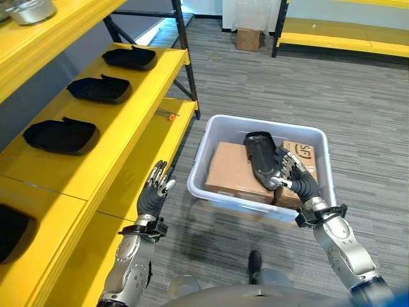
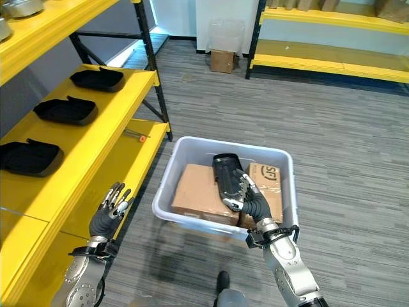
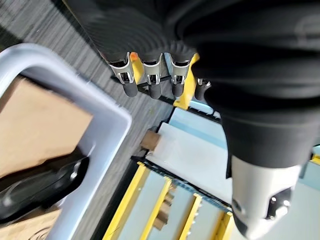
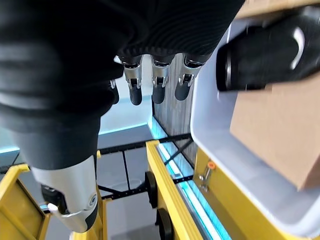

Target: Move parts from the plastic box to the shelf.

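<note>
A pale plastic box stands on the floor beside the yellow shelf. A black moulded part lies in it, across two cardboard boxes. My right hand hovers above the box, clear of that part, with straight fingers; in the right wrist view the part lies beside the fingers, not gripped. My left hand hovers open and empty between the shelf's edge and the box. Several black parts sit in a row on the shelf.
A lower yellow shelf board juts out toward the box, with a small orange item on it. A metal pot stands on the top shelf. Far back are a small carton and another yellow rack.
</note>
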Motion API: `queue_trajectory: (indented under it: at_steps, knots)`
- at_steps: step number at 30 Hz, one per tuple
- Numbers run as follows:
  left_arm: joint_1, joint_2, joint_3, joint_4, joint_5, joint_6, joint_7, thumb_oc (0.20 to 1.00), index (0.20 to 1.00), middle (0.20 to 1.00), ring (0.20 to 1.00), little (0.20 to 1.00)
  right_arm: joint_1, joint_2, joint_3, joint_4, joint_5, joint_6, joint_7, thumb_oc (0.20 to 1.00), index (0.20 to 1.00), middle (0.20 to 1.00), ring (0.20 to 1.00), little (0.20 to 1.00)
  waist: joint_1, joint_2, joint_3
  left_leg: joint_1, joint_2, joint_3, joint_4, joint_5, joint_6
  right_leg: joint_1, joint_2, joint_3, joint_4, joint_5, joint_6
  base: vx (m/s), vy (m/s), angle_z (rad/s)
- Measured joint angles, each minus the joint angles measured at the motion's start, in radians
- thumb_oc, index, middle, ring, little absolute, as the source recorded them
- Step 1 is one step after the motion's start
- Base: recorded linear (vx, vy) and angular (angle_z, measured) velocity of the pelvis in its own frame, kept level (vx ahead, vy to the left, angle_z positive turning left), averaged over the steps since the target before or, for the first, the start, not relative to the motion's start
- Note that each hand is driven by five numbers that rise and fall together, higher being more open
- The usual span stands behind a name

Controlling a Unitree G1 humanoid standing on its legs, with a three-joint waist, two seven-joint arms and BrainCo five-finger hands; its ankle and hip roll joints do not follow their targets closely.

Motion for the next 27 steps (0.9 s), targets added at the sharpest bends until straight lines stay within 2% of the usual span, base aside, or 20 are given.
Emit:
queue_trajectory:
  at_steps: [1, 2, 3, 4, 5, 6, 7, 9, 10, 11, 12, 13, 14, 15, 18, 21, 27]
  knots:
    - [-0.006, 0.001, -0.018, 0.002, 0.0, 0.001, 0.0, 1.0, 1.0, 1.0, 1.0, 1.0, 0.008, -0.001, -0.007, -0.01, 0.0, 0.0, -0.001, 1.0, 1.0, 1.0, 1.0, 1.0, -0.004, -0.013, 0.014, -0.04, -0.013, -0.036, 0.011, -0.041, -0.022, -0.002, -0.001, 0.005, -0.009, -0.005, -0.009, 0.16, 0.177, 0.1]
    - [-0.009, 0.001, -0.026, 0.005, 0.0, 0.002, -0.001, 1.0, 1.0, 1.0, 1.0, 1.0, 0.01, -0.002, -0.009, -0.017, 0.0, -0.001, -0.002, 1.0, 1.0, 1.0, 1.0, 1.0, -0.005, -0.014, 0.017, -0.036, -0.034, -0.052, -0.07, -0.049, -0.022, -0.005, -0.007, 0.001, -0.011, -0.005, -0.011, 0.14, 0.204, 0.0]
    - [-0.013, -0.002, -0.032, 0.005, 0.0, 0.002, -0.002, 1.0, 1.0, 1.0, 1.0, 1.0, 0.007, -0.001, -0.018, -0.019, 0.0, -0.002, 0.0, 1.0, 1.0, 1.0, 1.0, 1.0, -0.006, -0.019, 0.036, -0.047, -0.043, -0.047, -0.14, -0.044, -0.021, -0.011, -0.006, 0.016, -0.008, -0.004, -0.011, 0.18, 0.284, -0.13]
    - [-0.011, -0.001, -0.033, 0.011, 0.0, 0.002, -0.001, 1.0, 1.0, 1.0, 1.0, 1.0, 0.003, 0.004, -0.021, -0.014, 0.0, -0.003, -0.004, 1.0, 1.0, 1.0, 1.0, 1.0, 0.001, -0.016, 0.042, -0.023, -0.048, -0.06, -0.285, -0.037, -0.026, -0.013, 0.0, 0.017, -0.013, -0.007, -0.015, 0.13, 0.228, -0.12]
    - [-0.014, 0.0, -0.033, 0.014, 0.0, 0.002, 0.0, 1.0, 1.0, 1.0, 1.0, 1.0, 0.0, 0.003, -0.025, -0.013, 0.0, -0.009, -0.005, 1.0, 1.0, 1.0, 1.0, 1.0, 0.0, -0.006, 0.048, -0.029, -0.045, -0.08, -0.346, -0.028, -0.034, -0.014, 0.005, 0.021, -0.013, -0.006, -0.012, 0.15, 0.248, -0.21]
    - [-0.02, -0.001, -0.033, 0.017, 0.001, 0.001, 0.0, 1.0, 1.0, 1.0, 1.0, 1.0, -0.01, 0.002, -0.029, -0.003, 0.0, -0.011, -0.005, 1.0, 1.0, 1.0, 1.0, 1.0, 0.005, 0.007, 0.054, -0.033, -0.035, -0.112, -0.421, -0.018, -0.041, -0.024, 0.015, 0.031, -0.011, -0.005, -0.01, 0.15, 0.25, -0.28]
    - [-0.026, -0.002, -0.033, 0.023, 0.001, 0.001, 0.001, 1.0, 1.0, 1.0, 1.0, 1.0, -0.016, -0.002, -0.032, 0.003, 0.0, -0.011, -0.008, 1.0, 1.0, 1.0, 1.0, 1.0, 0.014, 0.016, 0.066, -0.038, -0.025, -0.136, -0.44, -0.014, -0.038, -0.025, 0.021, 0.042, -0.012, -0.003, -0.006, 0.15, 0.282, -0.57]
    - [-0.027, -0.012, -0.031, 0.031, 0.0, 0.001, 0.001, 1.0, 1.0, 1.0, 1.0, 1.0, -0.005, 0.002, -0.037, 0.014, 0.0, -0.011, -0.013, 1.0, 1.0, 1.0, 1.0, 1.0, 0.016, 0.036, 0.07, -0.033, -0.006, -0.12, -0.441, 0.005, -0.032, -0.011, 0.035, 0.07, -0.036, 0.007, 0.018, 0.15, 0.265, -0.63]
    - [-0.013, -0.022, -0.031, 0.028, 0.0, 0.0, -0.001, 1.0, 1.0, 1.0, 1.0, 1.0, -0.006, -0.013, -0.036, 0.015, 0.0, -0.013, -0.013, 1.0, 1.0, 1.0, 1.0, 1.0, 0.025, 0.072, 0.067, -0.007, 0.003, -0.115, -0.453, 0.01, -0.024, 0.0, 0.054, 0.089, -0.051, 0.016, 0.031, 0.19, 0.373, -0.66]
    - [-0.026, -0.029, -0.034, 0.027, 0.0, 0.0, -0.001, 1.0, 1.0, 1.0, 1.0, 1.0, 0.0, -0.021, -0.045, 0.021, 0.002, -0.016, -0.01, 1.0, 1.0, 1.0, 1.0, 1.0, 0.013, 0.11, 0.073, 0.012, 0.008, -0.091, -0.448, 0.026, -0.034, 0.01, 0.059, 0.099, -0.06, 0.021, 0.044, 0.24, 0.479, -0.61]
    - [-0.035, -0.027, -0.035, 0.029, 0.0, 0.001, -0.001, 1.0, 1.0, 1.0, 1.0, 1.0, 0.003, -0.018, -0.046, 0.026, 0.008, -0.014, -0.011, 1.0, 1.0, 1.0, 1.0, 1.0, 0.005, 0.107, 0.077, 0.017, -0.004, -0.078, -0.453, 0.036, -0.061, 0.004, 0.04, 0.103, -0.06, 0.021, 0.054, 0.15, 0.347, -0.48]
    - [-0.05, -0.009, -0.032, 0.018, 0.0, -0.004, -0.003, 1.0, 1.0, 1.0, 1.0, 1.0, 0.0, -0.005, -0.039, 0.024, 0.02, -0.013, -0.005, 1.0, 1.0, 1.0, 1.0, 1.0, 0.002, 0.08, 0.09, 0.028, -0.052, -0.044, -0.454, 0.027, -0.045, -0.003, -0.009, 0.123, -0.058, 0.027, 0.083, 0.12, 0.287, -0.37]
    - [-0.062, 0.008, -0.033, 0.019, 0.0, -0.002, -0.006, 1.0, 1.0, 1.0, 1.0, 1.0, -0.005, 0.006, -0.031, 0.02, 0.02, -0.01, 0.001, 1.0, 1.0, 1.0, 1.0, 1.0, -0.005, 0.068, 0.095, 0.033, -0.087, -0.022, -0.449, 0.023, -0.03, -0.003, -0.041, 0.134, -0.061, 0.039, 0.105, 0.11, 0.273, -0.48]
    - [-0.074, 0.022, -0.028, 0.014, 0.0, -0.002, -0.007, 1.0, 1.0, 1.0, 1.0, 1.0, -0.007, 0.012, -0.015, 0.016, 0.021, -0.009, 0.004, 1.0, 1.0, 1.0, 1.0, 1.0, 0.002, 0.056, 0.092, 0.045, -0.112, 0.009, -0.453, 0.016, -0.014, -0.002, -0.078, 0.133, -0.066, 0.042, 0.113, 0.1, 0.231, -0.38]
    - [-0.085, 0.058, -0.011, -0.004, 0.001, -0.01, -0.007, 1.0, 1.0, 1.0, 1.0, 1.0, -0.018, 0.016, 0.018, 0.011, 0.02, -0.009, 0.026, 1.0, 1.0, 1.0, 1.0, 1.0, 0.011, 0.035, 0.083, 0.059, -0.165, 0.045, -0.453, -0.007, 0.021, 0.002, -0.128, 0.121, -0.086, 0.06, 0.14, 0.06, 0.154, -0.29]
    - [-0.093, 0.082, -0.005, -0.004, 0.004, -0.012, -0.002, 1.0, 1.0, 1.0, 1.0, 1.0, -0.052, 0.017, 0.04, 0.012, 0.019, -0.006, 0.03, 1.0, 1.0, 1.0, 1.0, 1.0, 0.027, 0.013, 0.086, 0.056, -0.175, 0.057, -0.46, -0.011, 0.024, -0.004, -0.138, 0.118, -0.102, 0.066, 0.16, 0.03, 0.072, -0.1]
    - [-0.108, 0.072, -0.013, -0.004, 0.013, -0.016, 0.014, 1.0, 1.0, 1.0, 1.0, 1.0, -0.163, 0.01, 0.051, 0.015, 0.014, -0.006, 0.009, 1.0, 1.0, 1.0, 1.0, 1.0, 0.026, 0.001, 0.085, 0.007, -0.151, 0.07, -0.463, -0.002, 0.012, -0.062, -0.115, 0.123, -0.103, 0.072, 0.159, 0.02, -0.012, -0.09]
